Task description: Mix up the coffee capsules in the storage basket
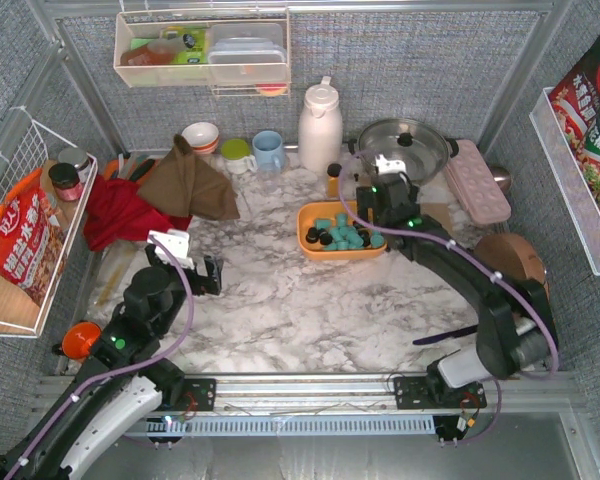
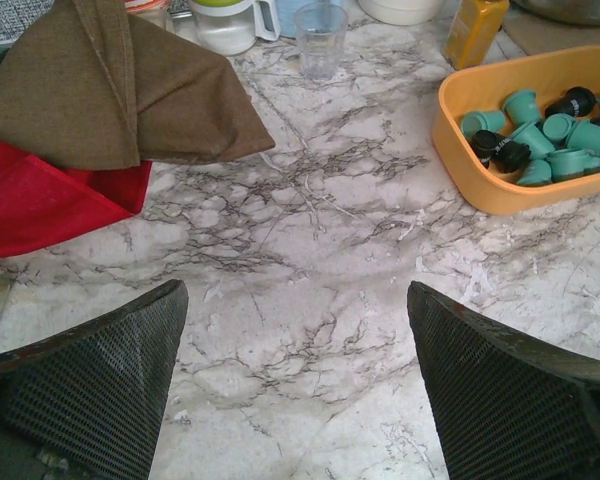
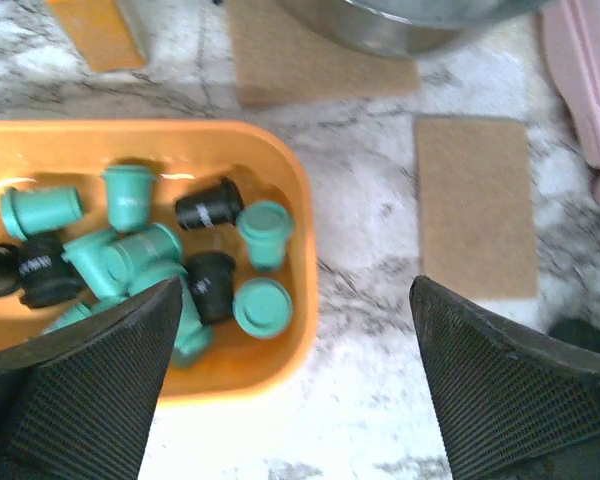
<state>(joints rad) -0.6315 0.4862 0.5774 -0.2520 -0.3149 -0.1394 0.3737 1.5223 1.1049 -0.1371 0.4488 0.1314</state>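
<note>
Your right arm is the near one: its fingers (image 1: 378,218) hang spread wide and empty above the 3 o'clock end of the orange basket (image 1: 306,226), which stands on the marble tabletop (image 1: 280,300) behind the middle, with its long axis from 9 to 3 o'clock in the top view. In the right wrist view the basket (image 3: 302,250) lies to 9 o'clock of the fingers (image 3: 295,290). One finger is over the capsules (image 3: 150,255) and the other is outside the wall, so a stir needs a shift toward 9 o'clock, I think. The left fingers (image 2: 296,288) are also open and hold nothing, and they are well apart from the basket (image 2: 460,150), which sits at their 2 o'clock. The near finger covers some capsules, the frame cuts off the basket's 9 o'clock end, and you cannot judge the height above the pile.
</note>
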